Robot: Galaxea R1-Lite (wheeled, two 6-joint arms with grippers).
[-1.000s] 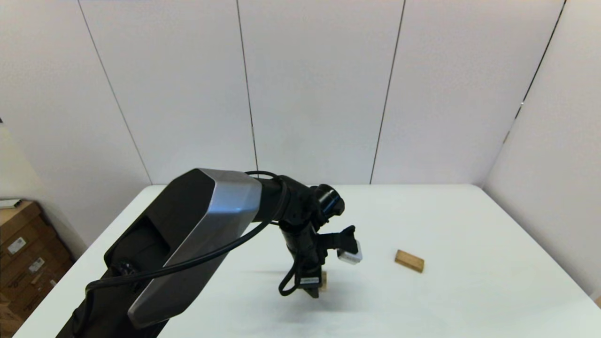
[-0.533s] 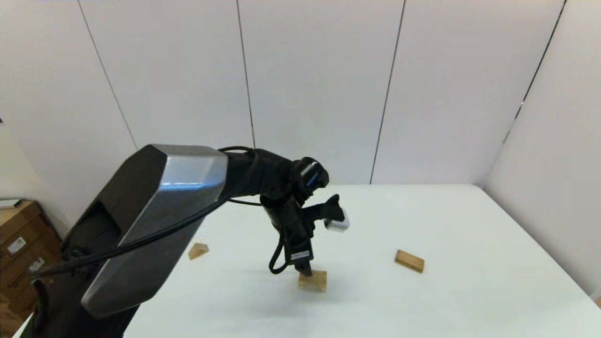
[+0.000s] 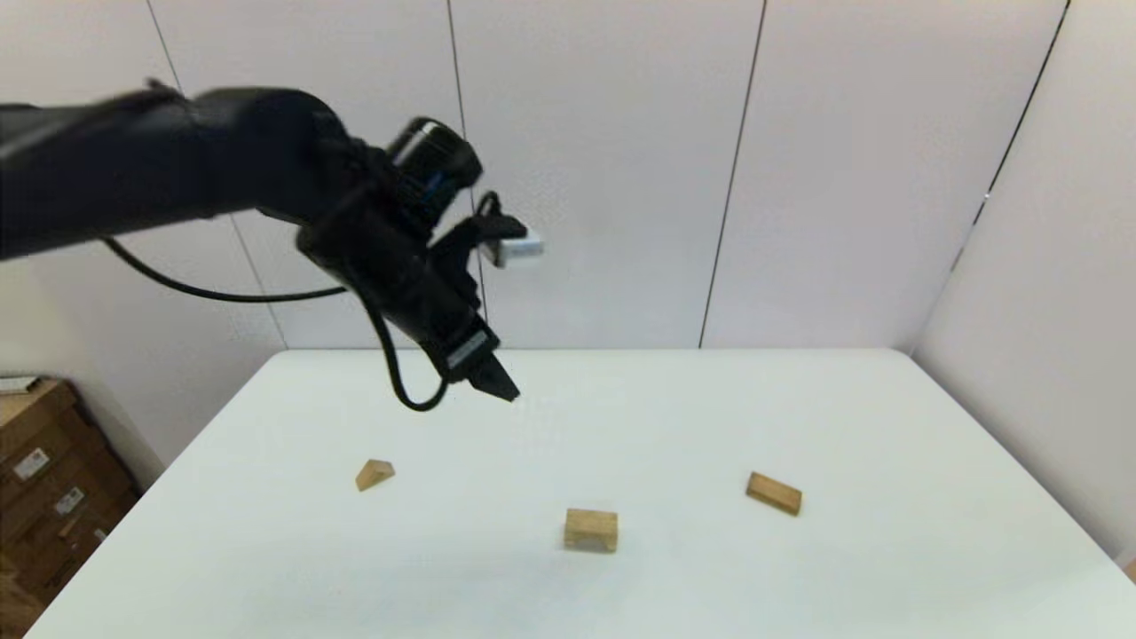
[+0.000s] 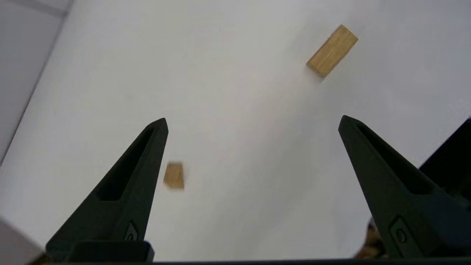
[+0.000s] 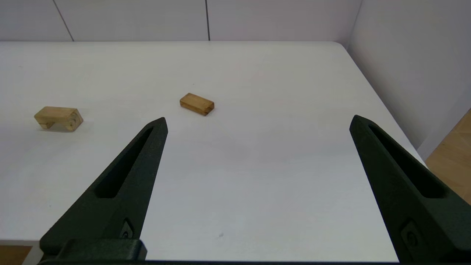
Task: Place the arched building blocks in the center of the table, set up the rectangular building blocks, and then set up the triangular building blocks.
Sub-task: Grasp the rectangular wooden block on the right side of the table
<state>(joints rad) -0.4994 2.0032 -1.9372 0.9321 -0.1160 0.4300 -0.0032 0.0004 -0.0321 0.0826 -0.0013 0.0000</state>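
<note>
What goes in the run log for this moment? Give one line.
left gripper: open, raised above table | right gripper: open, parked | arch block: centre, released | slab: flat, right | wedge: left | next: slab

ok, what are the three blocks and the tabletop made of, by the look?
Arched block, flat block and wedge: apparently bare light wood; tan, matte, with grain lines on the flat one. Tabletop: smooth white, faint sheen, perhaps laminate; cannot tell.
</note>
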